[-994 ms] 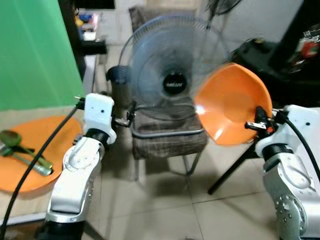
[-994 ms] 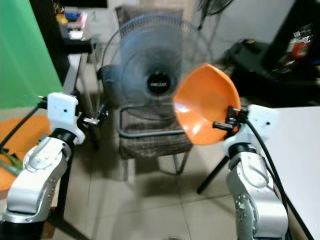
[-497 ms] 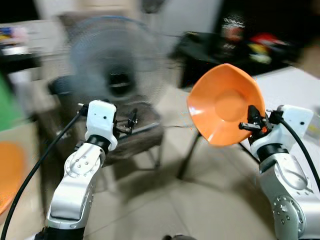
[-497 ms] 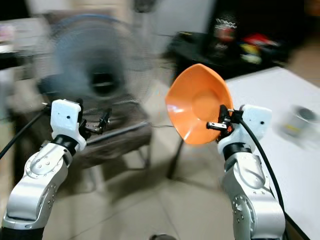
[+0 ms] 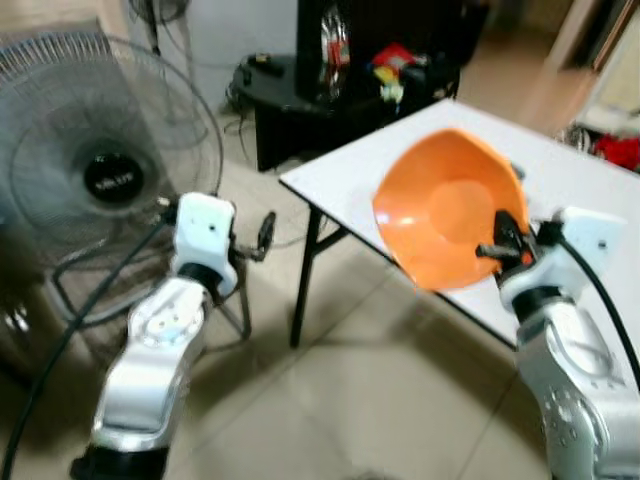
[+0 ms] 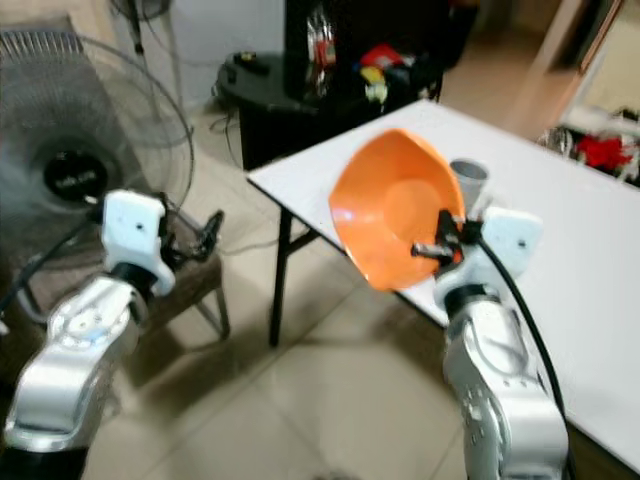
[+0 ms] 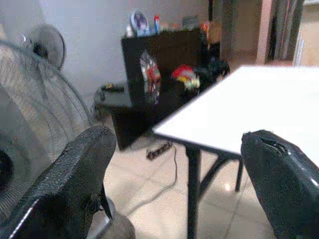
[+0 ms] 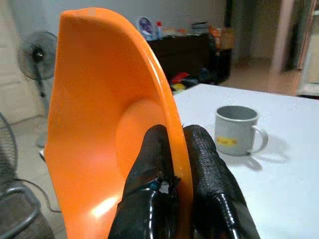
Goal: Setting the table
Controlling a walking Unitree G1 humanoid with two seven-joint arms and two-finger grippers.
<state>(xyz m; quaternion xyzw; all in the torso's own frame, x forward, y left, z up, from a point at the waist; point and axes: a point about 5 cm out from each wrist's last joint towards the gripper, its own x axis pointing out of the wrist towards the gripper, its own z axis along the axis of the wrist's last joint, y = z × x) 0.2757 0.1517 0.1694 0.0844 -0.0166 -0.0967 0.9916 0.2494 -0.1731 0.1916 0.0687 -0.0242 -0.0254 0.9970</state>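
Observation:
My right gripper (image 5: 497, 247) is shut on the rim of an orange bowl (image 5: 445, 205), held tilted on edge in the air over the near edge of a white table (image 5: 560, 175). In the right wrist view both fingers (image 8: 154, 164) pinch the orange bowl (image 8: 94, 124) at its rim. A grey metal mug (image 8: 237, 130) stands upright on the white table (image 8: 289, 179) just beyond the bowl; the grey mug (image 6: 466, 181) peeks out behind the bowl's rim. My left gripper (image 5: 265, 232) is raised at chest height, open and empty, its fingers (image 7: 65, 184) wide apart.
A standing fan (image 5: 100, 170) is at the left, with a chair frame (image 5: 90, 290) below it. A low black cabinet (image 5: 330, 70) with cluttered items stands behind the table. Tiled floor (image 5: 330, 400) lies between me and the table's black legs (image 5: 303, 275).
The whole view has swung to the right: the fan slid to the left and the white table with the mug came in front. The bowl stays held in my right gripper.

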